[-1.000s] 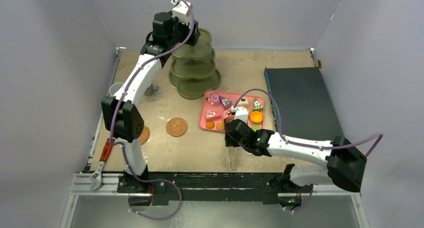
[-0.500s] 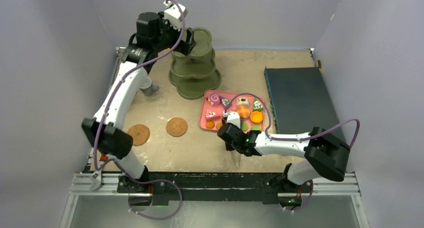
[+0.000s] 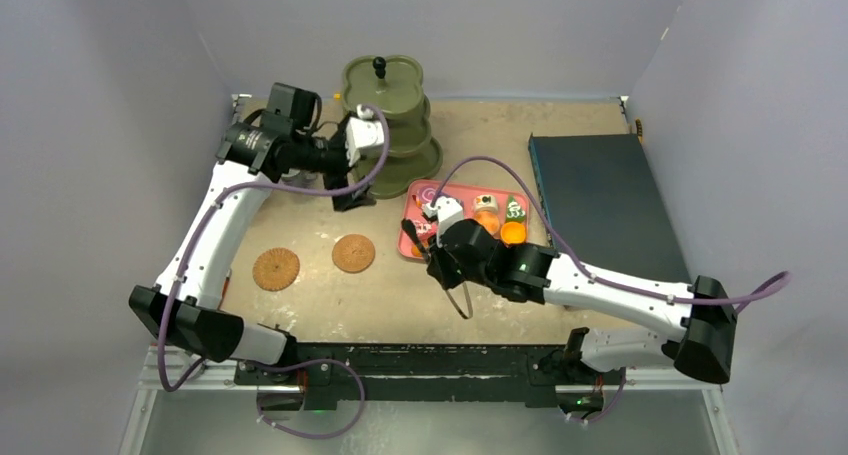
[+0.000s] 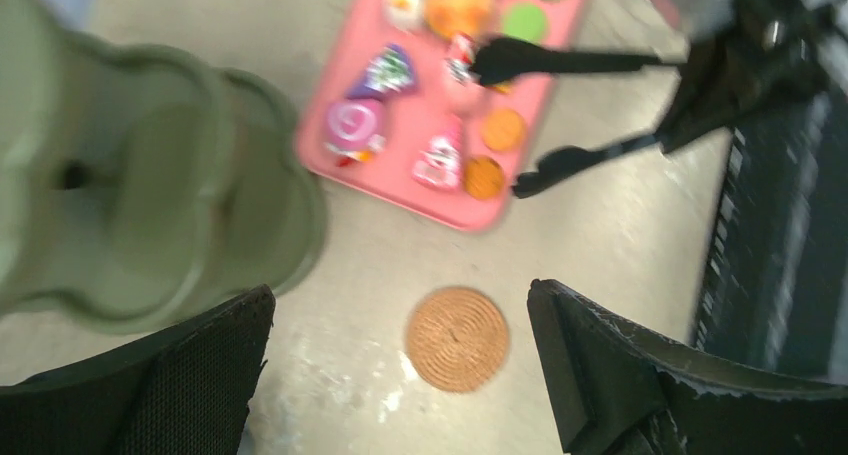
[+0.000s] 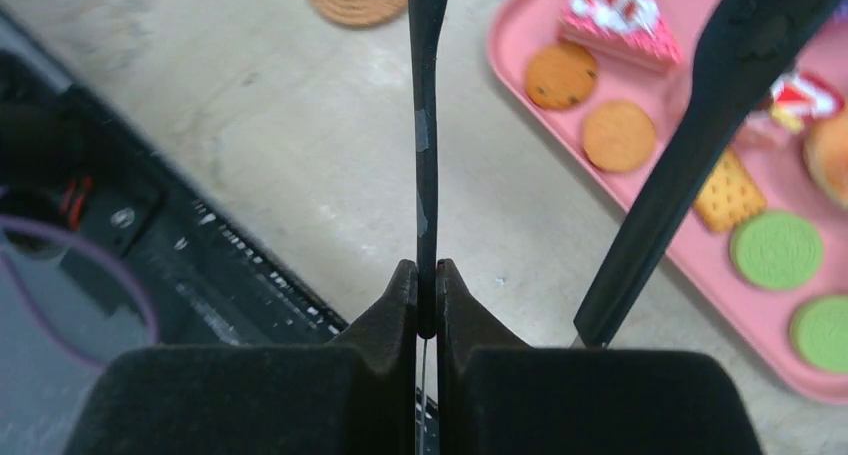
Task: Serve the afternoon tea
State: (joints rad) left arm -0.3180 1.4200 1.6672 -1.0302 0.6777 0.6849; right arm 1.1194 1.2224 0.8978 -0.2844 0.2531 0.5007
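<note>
1. An olive three-tier clover-shaped stand (image 3: 385,125) is standing upright at the far edge of the sandy table (image 3: 330,305), left of centre. Its long axis is running straight up, and the small dark knob (image 3: 380,66) on top is pointing upward.
2. A flat pink rectangular tray (image 5: 515,30) is lying just right of the stand and nearer the robot, with its long side running left to right. The small toy pastries (image 3: 513,232) are lying on it.
3. The right gripper (image 5: 427,270) is pinching its fingers together on one arm of the black tongs (image 5: 660,195). That arm is showing edge-on as a thin line between them.
4. The tongs are lying with their long axis running from the gripper out toward the tray, arms spread apart. The free arm is reaching over the tray beside a red-and-white pastry (image 5: 800,95). Whether it is touching cannot be told.
5. The left gripper (image 4: 400,300) is hanging over the table just beside the stand's bottom tier. Its fingers are standing wide apart and gripping nothing.
6. Two brown round woven coasters (image 3: 276,268) are lying flat on the near left of the table, near each other but apart.
7. The right wrist view is showing these on the tray:
   - two brown round biscuits (image 5: 562,75)
   - two green round biscuits (image 5: 775,250)
   - one square tan cracker (image 5: 730,200)
   - one pink-and-white cake slice (image 5: 620,10)
</note>
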